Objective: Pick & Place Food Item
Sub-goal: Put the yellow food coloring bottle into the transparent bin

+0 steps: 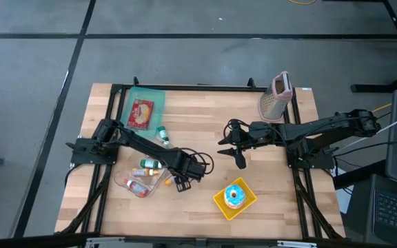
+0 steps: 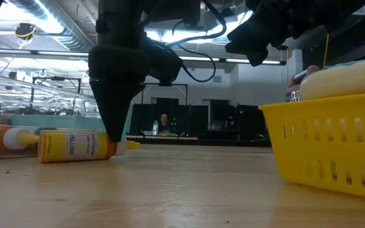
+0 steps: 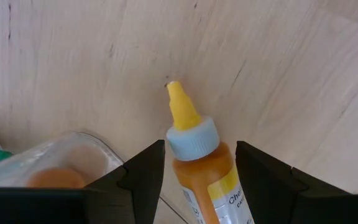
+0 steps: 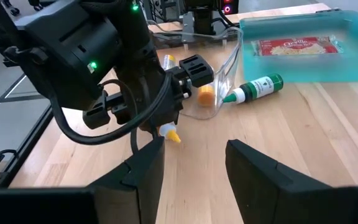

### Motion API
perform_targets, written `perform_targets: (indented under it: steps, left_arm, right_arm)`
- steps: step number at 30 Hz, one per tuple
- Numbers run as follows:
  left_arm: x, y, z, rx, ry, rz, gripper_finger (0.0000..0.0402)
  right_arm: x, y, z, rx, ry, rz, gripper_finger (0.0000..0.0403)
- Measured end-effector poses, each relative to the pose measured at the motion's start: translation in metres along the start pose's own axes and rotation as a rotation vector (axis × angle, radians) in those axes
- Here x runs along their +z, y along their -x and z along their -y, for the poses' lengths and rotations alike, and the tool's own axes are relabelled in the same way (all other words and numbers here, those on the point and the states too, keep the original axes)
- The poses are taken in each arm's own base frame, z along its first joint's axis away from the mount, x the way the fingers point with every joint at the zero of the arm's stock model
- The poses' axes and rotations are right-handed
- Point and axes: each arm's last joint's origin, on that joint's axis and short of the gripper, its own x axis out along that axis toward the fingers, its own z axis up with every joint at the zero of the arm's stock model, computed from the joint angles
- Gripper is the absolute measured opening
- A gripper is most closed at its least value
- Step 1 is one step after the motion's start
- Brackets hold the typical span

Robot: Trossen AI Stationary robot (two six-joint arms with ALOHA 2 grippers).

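Note:
A yellow squeeze bottle (image 3: pixel 207 177) with a pale cap and a yellow nozzle lies on its side on the wooden table (image 1: pixel 274 193); the low view shows it (image 2: pixel 75 145) flat on the wood. My left gripper (image 3: pixel 201 180) points straight down over it, open. One finger (image 3: pixel 145 177) stands on each side of the bottle's shoulder, just behind the cap, close to it, and no touch shows. My right gripper (image 4: pixel 194 168) hovers open above the table's middle (image 1: pixel 238 155), with nothing between its fingers. The bottle's nozzle (image 4: pixel 169 134) shows under the left arm.
A clear tub (image 1: pixel 138 180) with small bottles sits beside my left gripper. A yellow basket (image 1: pixel 234 198) holding a frosted donut stands near the front edge. A teal tray (image 1: pixel 143 110) with a popcorn bag, a green bottle (image 1: pixel 162 134) and a grater (image 1: pixel 276 96) lie farther back.

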Motion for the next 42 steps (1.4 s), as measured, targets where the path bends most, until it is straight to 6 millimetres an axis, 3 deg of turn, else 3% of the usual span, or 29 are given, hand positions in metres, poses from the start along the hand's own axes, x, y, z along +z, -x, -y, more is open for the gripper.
perform_targets:
  steps: [6, 12, 21, 28, 36, 42]
  left_arm:
    - [0.003, 0.003, 0.002, -0.011, 0.027, 0.006, 0.0191]
    - [0.014, 0.021, 0.015, -0.066, -0.091, 0.097, 0.0191]
    - [0.005, 0.009, 0.011, -0.005, -0.131, 0.002, 0.0191]
    - [0.009, -0.016, 0.017, 0.057, -0.138, -0.049, 0.0191]
    - [0.018, -0.011, 0.039, -0.096, -0.143, -0.043, 0.0191]
    - [0.016, -0.004, 0.036, -0.066, -0.145, -0.05, 0.0191]
  right_arm:
    - [0.0, 0.0, 0.0, 0.0, 0.0, -0.001, 0.0168]
    - [0.0, 0.0, 0.0, 0.0, 0.003, 0.0, 0.0168]
    - [0.0, 0.0, 0.0, 0.0, 0.002, 0.0, 0.0168]
    - [0.0, 0.0, 0.0, 0.0, -0.002, 0.0, 0.0168]
    - [0.0, 0.0, 0.0, 0.0, -0.002, 0.0, 0.0168]
    - [0.0, 0.0, 0.0, 0.001, -0.001, 0.0, 0.0168]
